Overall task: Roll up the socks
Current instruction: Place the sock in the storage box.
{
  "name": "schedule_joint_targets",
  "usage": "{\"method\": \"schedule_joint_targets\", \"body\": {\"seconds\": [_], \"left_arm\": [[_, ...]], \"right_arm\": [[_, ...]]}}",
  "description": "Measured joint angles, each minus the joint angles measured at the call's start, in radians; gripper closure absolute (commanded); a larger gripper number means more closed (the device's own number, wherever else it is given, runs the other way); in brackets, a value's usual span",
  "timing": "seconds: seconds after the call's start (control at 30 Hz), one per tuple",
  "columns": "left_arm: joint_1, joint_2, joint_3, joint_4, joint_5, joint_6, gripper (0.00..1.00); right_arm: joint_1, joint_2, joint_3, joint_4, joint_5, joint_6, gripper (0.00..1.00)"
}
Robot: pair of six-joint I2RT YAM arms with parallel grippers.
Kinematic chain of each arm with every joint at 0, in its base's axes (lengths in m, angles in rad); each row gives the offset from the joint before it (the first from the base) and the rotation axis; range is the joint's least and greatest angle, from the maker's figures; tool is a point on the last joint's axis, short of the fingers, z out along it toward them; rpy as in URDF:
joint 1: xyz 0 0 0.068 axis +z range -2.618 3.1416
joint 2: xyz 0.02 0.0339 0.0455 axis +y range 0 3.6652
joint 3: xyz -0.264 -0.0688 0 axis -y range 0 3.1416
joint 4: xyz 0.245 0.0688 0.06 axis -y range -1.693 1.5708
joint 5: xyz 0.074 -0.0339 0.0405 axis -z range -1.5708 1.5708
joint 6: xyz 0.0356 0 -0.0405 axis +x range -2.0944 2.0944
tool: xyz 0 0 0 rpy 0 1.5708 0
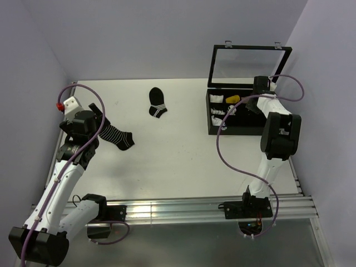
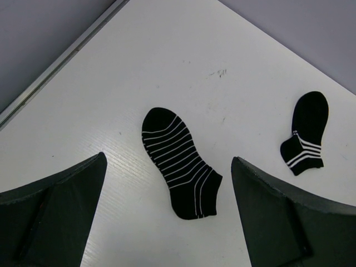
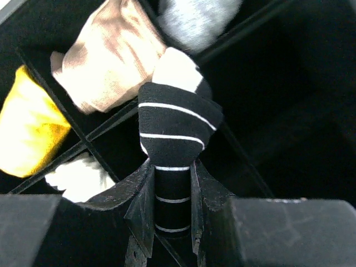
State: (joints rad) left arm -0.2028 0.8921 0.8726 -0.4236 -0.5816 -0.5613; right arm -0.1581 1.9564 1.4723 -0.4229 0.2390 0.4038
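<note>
Table: open passage between striped sock and banded sock.
Organizer box: dividers, beige roll and yellow roll hem right gripper holding a sock; upright lid walls rear.

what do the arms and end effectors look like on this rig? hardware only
Both the left arm and right arm have white links with black joint housings and black bases. A mauve cable loops loosely along each. The left wrist carries a small red cap. The left end effector and right end effector have matte black, wedge-shaped fingers; no visible markings.
</note>
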Motion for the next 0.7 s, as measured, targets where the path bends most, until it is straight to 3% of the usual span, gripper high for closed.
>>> {"method": "schedule_joint_targets", "body": {"seconds": [0.7], "left_arm": [[0.000,0.000,-0.002,0.000,0.000,0.000,0.01]], "right_arm": [[-0.007,0.106,0.053,-0.022,-0.130,0.032,1.00]]}}
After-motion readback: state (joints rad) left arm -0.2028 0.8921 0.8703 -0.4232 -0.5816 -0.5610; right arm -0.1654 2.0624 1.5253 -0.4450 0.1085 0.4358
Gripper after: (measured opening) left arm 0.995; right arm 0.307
